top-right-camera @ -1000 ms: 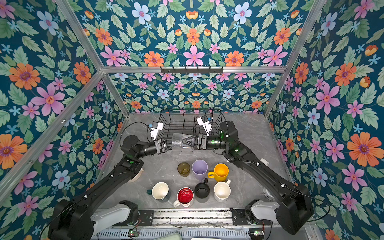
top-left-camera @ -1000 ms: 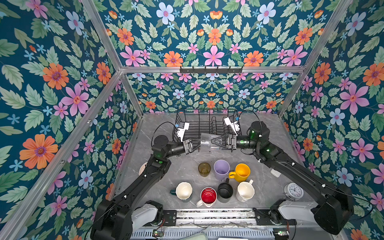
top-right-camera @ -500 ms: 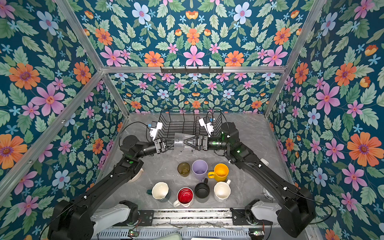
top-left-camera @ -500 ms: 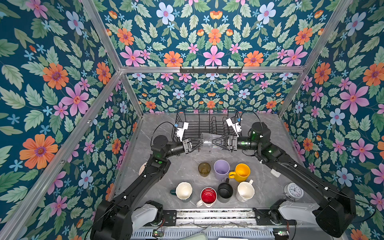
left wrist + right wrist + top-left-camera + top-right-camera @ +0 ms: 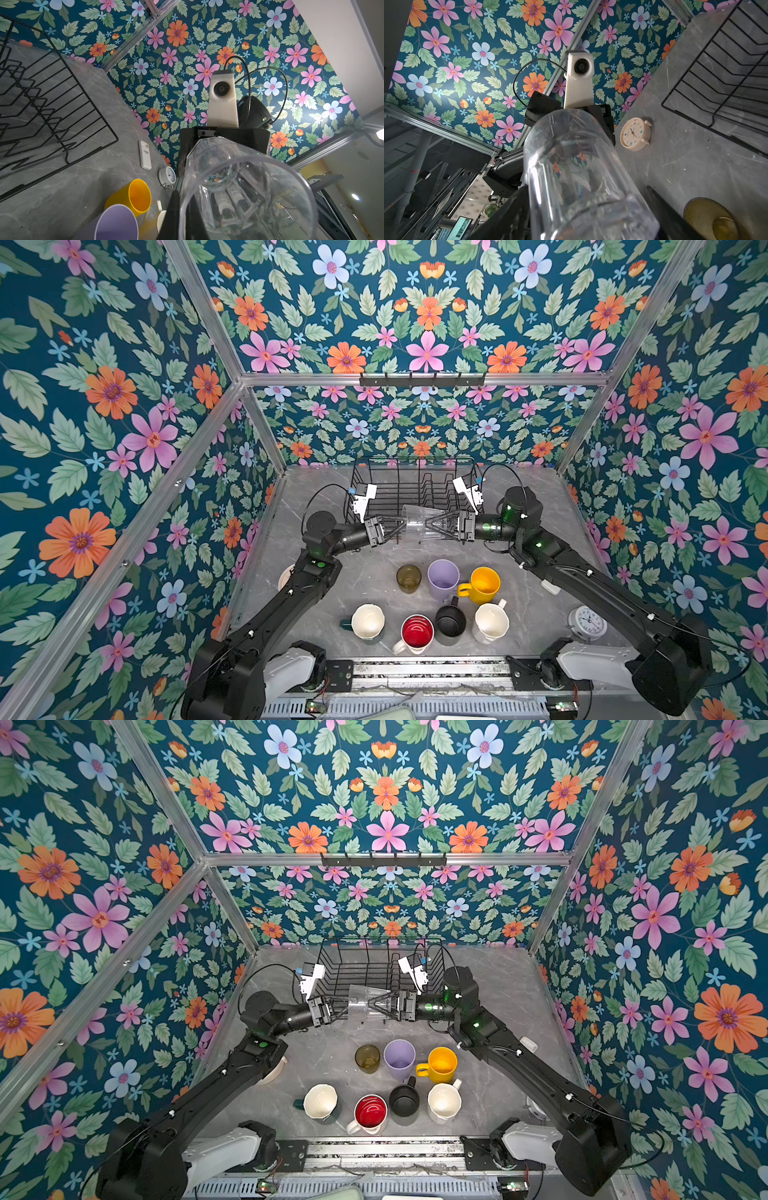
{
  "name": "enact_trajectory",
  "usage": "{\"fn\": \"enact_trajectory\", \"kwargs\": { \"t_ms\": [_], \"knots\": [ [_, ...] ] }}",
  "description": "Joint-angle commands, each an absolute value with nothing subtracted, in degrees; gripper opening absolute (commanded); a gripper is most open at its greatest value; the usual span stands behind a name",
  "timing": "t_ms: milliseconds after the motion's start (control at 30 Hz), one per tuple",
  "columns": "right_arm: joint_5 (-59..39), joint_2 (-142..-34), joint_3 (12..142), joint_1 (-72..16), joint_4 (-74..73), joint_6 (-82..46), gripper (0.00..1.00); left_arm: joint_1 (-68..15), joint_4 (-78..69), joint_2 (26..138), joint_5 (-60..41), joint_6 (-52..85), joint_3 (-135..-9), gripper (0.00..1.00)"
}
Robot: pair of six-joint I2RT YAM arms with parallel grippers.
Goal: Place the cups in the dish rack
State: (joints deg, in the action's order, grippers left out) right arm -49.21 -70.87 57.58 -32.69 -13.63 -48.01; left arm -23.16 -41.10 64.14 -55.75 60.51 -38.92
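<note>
Above the near rim of the dish rack [image 5: 415, 489] the clear glass [image 5: 417, 522] hangs sideways, left tool [image 5: 399, 526] clamped on its lip, right tool [image 5: 432, 524] spread wide around its base, likely mid-handover for racking.

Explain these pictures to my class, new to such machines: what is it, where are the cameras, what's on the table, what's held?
Two robot arms end in pincer grippers. Two pictures look down from overhead; two come from cameras on the wrists. On the table sit a wire rack, seven cups, one a yellow mug, and a clock. The left gripper pinches the rim of a clear glass, held sideways in the air near the rack; the right gripper's jaws stand open around its base.
</note>
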Motion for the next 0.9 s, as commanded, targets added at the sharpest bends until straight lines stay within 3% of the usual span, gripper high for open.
{"fn": "enact_trajectory", "kwargs": {
  "t_ms": [0, 433, 600, 867],
  "knots": [
    [-50.3, -71.1, 57.5, -32.9, -12.0, -48.8, 0.89, -23.2, -47.7, 64.1, -55.3, 61.6, -39.3, 0.0],
    [-49.9, -70.9, 57.3, -33.0, -12.0, -49.5, 0.8, -23.2, -48.4, 65.0, -54.8, 61.7, -38.9, 0.0],
    [-49.6, -70.9, 57.3, -32.9, -12.2, -50.4, 0.61, -23.1, -48.6, 65.6, -54.6, 61.7, -38.7, 0.0],
    [-48.2, -70.9, 57.6, -32.9, -11.3, -50.5, 0.42, -23.0, -49.0, 65.9, -54.6, 61.9, -38.8, 0.0]
  ]
}}
